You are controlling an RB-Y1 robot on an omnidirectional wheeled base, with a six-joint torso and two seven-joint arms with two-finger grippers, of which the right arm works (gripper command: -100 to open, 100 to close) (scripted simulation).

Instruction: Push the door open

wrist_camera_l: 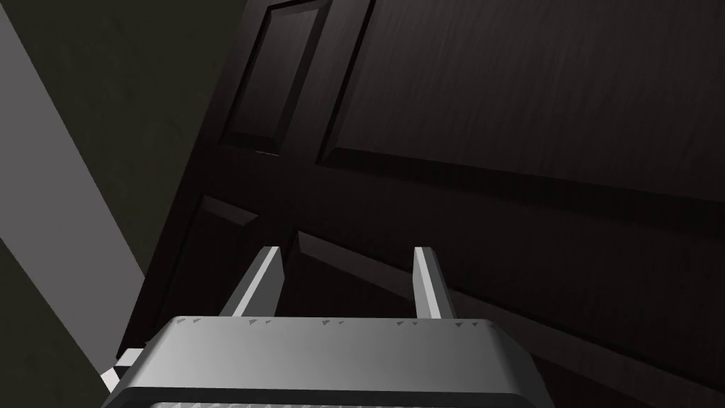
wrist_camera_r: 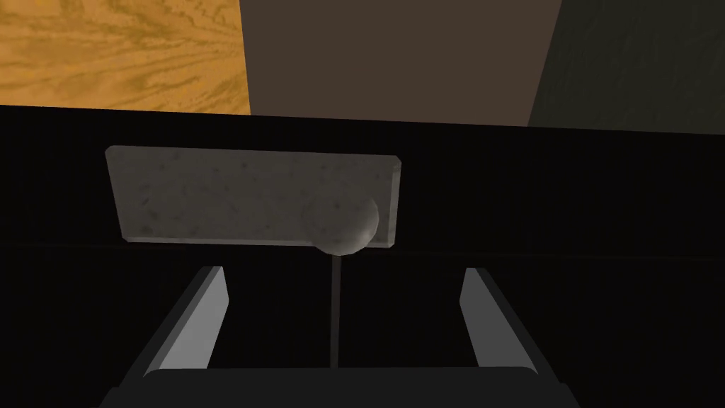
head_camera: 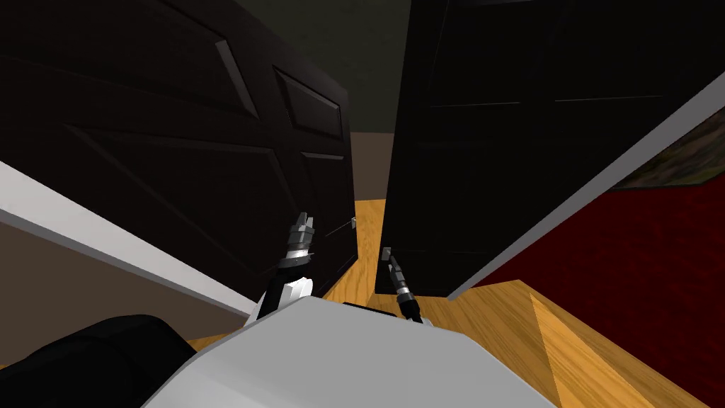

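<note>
Right gripper (wrist_camera_r: pixel 345 287): fingers spread wide, holding nothing. Behind them, the thin edge of a door panel runs from a round knob (wrist_camera_r: pixel 345 232) toward the gripper body. The knob sits on a grey plate (wrist_camera_r: pixel 241 198) just ahead of the fingertips; I can't tell whether they touch it. The plate is mounted on the black right door (head_camera: pixel 510 142), near its edge. Beyond that edge lie wood floor (wrist_camera_r: pixel 120 53) and a brown wall (wrist_camera_r: pixel 389 60).

Left gripper (wrist_camera_l: pixel 347 280): fingers also apart and empty, pointing at the panelled face of the dark left door (wrist_camera_l: pixel 495 142), close to it, contact unclear. In the head view this gripper is in front of that door's panelled face, well left of its thin handle (head_camera: pixel 341 227) at the door's free edge.

The two doors stand angled away from each other, with a gap between them straight ahead of me; floor shows through the gap. My arms flank the gap, one at each door. A grey trim strip (head_camera: pixel 92 237) runs along the left door's hinge side, and a red surface (head_camera: pixel 637 241) lies to the right of the right door.
</note>
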